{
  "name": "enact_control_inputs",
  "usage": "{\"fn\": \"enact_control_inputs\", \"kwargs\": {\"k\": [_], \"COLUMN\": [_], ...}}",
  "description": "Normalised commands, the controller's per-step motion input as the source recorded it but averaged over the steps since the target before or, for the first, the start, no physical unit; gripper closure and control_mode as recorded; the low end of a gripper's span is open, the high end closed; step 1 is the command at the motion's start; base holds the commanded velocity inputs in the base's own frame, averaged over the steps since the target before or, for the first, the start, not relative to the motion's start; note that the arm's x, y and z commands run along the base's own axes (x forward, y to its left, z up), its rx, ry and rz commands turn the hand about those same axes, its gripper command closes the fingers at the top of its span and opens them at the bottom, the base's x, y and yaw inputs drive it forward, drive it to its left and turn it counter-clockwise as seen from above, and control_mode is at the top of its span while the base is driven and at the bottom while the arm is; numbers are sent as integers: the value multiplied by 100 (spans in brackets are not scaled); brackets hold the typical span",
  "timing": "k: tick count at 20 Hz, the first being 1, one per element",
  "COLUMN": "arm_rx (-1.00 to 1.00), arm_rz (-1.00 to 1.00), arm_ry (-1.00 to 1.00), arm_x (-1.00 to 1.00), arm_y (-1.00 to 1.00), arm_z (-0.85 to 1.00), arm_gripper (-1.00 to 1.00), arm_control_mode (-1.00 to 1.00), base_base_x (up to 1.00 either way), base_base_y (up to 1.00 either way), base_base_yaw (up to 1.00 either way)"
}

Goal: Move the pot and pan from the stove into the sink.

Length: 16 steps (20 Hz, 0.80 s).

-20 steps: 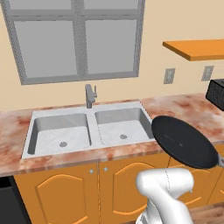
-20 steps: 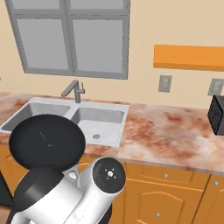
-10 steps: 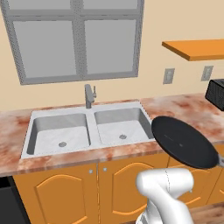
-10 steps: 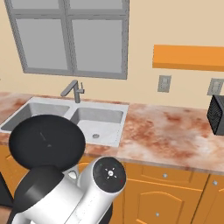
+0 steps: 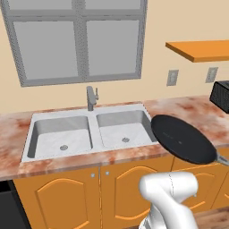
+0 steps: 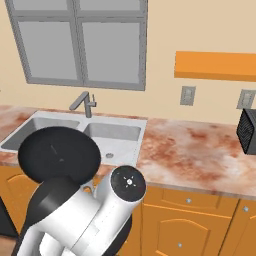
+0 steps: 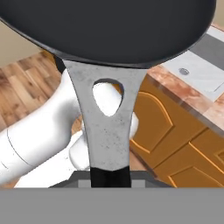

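The black pan [image 5: 183, 138] hangs tilted in the air over the counter's front edge, just right of the sink [image 5: 94, 130]. In the right base view the pan [image 6: 59, 154] stands before the sink [image 6: 142, 131]. In the hand view my gripper [image 7: 110, 177] is shut on the pan's grey handle [image 7: 107, 131], and the pan's dark bowl [image 7: 109, 26] fills the top, with one sink [image 7: 199, 72] basin beyond it. The pot and the stove are out of view.
A grey faucet [image 5: 91, 97] stands behind the sink under a window. A black toaster oven [image 5: 221, 96] sits on the marbled counter [image 6: 195, 155] at the right, below an orange shelf [image 5: 201, 49]. Orange cabinet doors [image 5: 58, 197] line the front; a dark panel edge [image 5: 6, 210] shows at lower left.
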Motion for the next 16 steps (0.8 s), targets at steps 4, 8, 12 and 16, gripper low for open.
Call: {"fn": "enact_control_inputs", "kwargs": {"k": [4,8,12,16], "arm_rx": [0,0,0,0], "arm_rz": [-6,-9,-11,-11], "arm_ry": [6,8,12,13], "arm_x": [77,76,83,82], "arm_y": [9,15,19,17], "arm_z": [0,0,0,0], "arm_gripper": [100,100,100,100], "arm_control_mode": [-100,-100,-100,-100], "base_base_x": [0,0,0,0], "base_base_y": [0,0,0,0], "base_base_yaw": [0,0,0,0]}}
